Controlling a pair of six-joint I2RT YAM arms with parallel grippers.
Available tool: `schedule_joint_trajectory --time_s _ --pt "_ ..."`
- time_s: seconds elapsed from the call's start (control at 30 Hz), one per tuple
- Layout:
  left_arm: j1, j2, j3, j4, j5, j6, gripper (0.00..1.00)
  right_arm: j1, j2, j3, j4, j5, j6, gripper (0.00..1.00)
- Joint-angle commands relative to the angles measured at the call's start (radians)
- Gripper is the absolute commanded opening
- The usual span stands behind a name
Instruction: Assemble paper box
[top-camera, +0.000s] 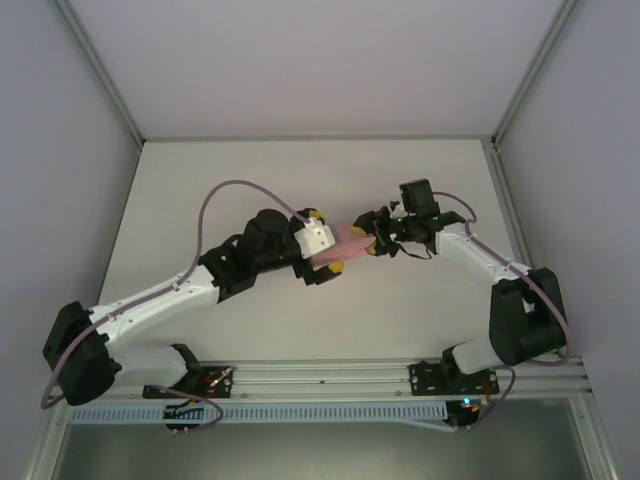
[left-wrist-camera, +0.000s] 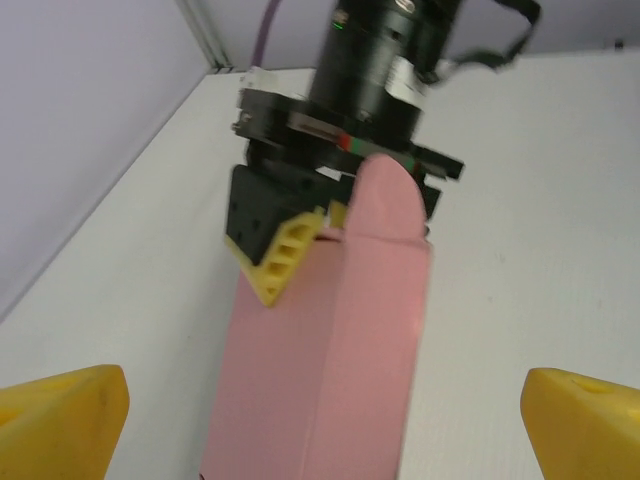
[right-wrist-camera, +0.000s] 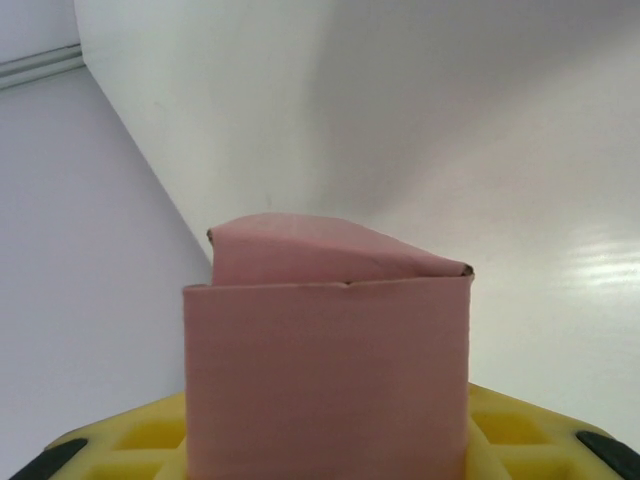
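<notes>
Over the table (top-camera: 300, 330), right claw (top-camera: 371, 243) clamps paper box (top-camera: 347, 246), left claw (left-wrist-camera: 320, 420) gapes

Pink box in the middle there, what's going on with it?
The right gripper holds one end of the pink paper box, already folded into a rectangular sleeve. The left gripper faces the other end, its fingers wide open on either side and not touching it.

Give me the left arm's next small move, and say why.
Probably ease the left tool forward toward the rounded flap to fold it in: its fingers stand open beside the paper box, which the right tool grips.
</notes>
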Motion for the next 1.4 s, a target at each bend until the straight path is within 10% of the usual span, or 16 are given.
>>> schedule_joint_trajectory --time_s 0.0,0.6,0.97,1.37 --pt "-0.049 0.02 -0.016 -0.06 -0.181 0.183 1.0 -0.018 0.009 -0.026 0.045 -0.14 0.131 0.38" --pt "-0.05 0.13 -0.001 -0.099 -0.32 0.248 0.98 -0.034 0.012 -0.07 0.166 -0.226 0.232 0.4" --pt "-0.04 0.118 0.005 -0.065 -0.328 0.265 0.51 -0.032 -0.002 -0.078 0.107 -0.247 0.179 0.43" --pt "0.016 0.118 0.062 -0.191 -0.189 0.291 0.37 -0.079 -0.159 0.012 -0.15 0.018 -0.167 1.0"
